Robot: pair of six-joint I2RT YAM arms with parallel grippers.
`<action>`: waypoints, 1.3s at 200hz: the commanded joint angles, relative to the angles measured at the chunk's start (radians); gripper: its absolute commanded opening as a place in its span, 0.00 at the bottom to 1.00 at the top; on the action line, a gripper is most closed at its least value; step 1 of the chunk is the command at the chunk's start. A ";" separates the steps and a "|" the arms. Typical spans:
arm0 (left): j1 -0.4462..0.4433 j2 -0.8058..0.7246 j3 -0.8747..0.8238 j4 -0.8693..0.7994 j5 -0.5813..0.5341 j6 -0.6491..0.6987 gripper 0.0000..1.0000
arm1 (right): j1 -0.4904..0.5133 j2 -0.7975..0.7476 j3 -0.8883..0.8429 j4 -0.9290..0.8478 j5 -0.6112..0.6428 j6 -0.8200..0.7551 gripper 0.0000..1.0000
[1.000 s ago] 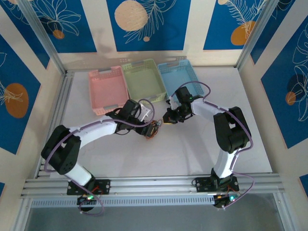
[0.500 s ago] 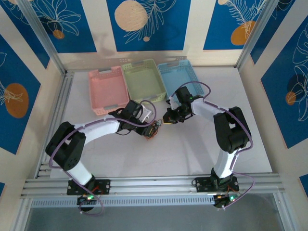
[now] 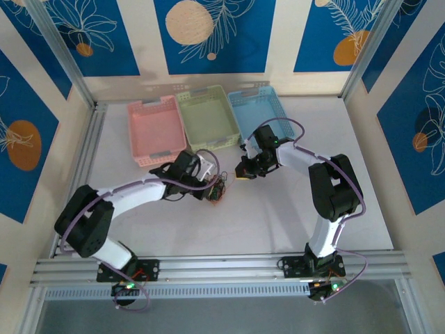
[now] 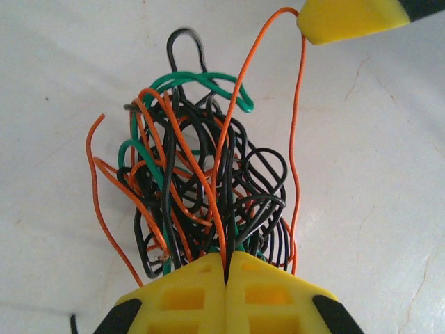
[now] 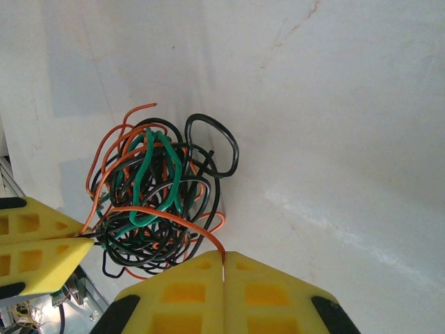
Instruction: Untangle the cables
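- We see the left gripper (image 4: 227, 268) closed, with its yellow fingers pinching the cables (image 4: 201, 181).
- The cables lie as one tangle on the white table (image 3: 278, 216), just to the near side of the green basket (image 3: 207, 117), between both grippers.
- The right gripper (image 5: 223, 261) is closed on one orange cable (image 4: 302, 83) that leads out of the tangle.
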 commanded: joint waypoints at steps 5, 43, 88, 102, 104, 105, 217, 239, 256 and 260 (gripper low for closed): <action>-0.010 -0.074 -0.049 0.017 -0.015 -0.039 0.00 | -0.004 -0.035 -0.013 -0.002 -0.018 0.013 0.00; -0.009 -0.172 -0.106 0.015 -0.059 -0.089 0.00 | -0.014 -0.046 -0.024 0.010 -0.006 0.030 0.00; -0.009 -0.333 -0.144 -0.062 -0.177 -0.167 0.00 | -0.028 -0.060 -0.043 0.024 0.016 0.062 0.00; -0.008 -0.380 -0.153 -0.091 -0.203 -0.191 0.00 | -0.034 -0.065 -0.051 0.029 0.020 0.068 0.00; -0.008 -0.386 -0.155 -0.096 -0.206 -0.193 0.00 | -0.034 -0.066 -0.051 0.029 0.021 0.069 0.00; -0.008 -0.388 -0.155 -0.097 -0.207 -0.195 0.00 | -0.034 -0.067 -0.053 0.029 0.021 0.070 0.00; -0.009 -0.314 -0.231 0.079 -0.051 -0.295 0.00 | -0.039 -0.074 -0.061 0.041 0.003 0.068 0.00; -0.010 -0.259 -0.230 0.175 0.021 -0.332 0.02 | -0.038 -0.077 -0.062 0.042 0.001 0.067 0.00; -0.013 -0.206 -0.208 0.261 0.090 -0.358 0.03 | -0.038 -0.078 -0.062 0.042 0.001 0.069 0.01; -0.014 -0.192 -0.199 0.271 0.098 -0.362 0.03 | -0.039 -0.076 -0.061 0.041 0.003 0.068 0.01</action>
